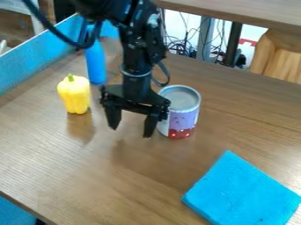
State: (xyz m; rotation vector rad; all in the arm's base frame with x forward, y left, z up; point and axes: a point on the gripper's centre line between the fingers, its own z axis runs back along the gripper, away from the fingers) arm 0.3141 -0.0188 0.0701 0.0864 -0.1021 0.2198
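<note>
The silver-lidded purple-and-red can (183,110) blocks the right. Bare brown wooden tabletop (126,176) leaves room in front.

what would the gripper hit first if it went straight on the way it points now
Pointing down, the gripper would probably meet the wooden tabletop first; the can looks just beside that line, though depth is unclear.

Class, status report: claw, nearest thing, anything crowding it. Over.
Claw open, empty. Can upright, close beside it. Pepper on claw's other side, clear of it.
</note>
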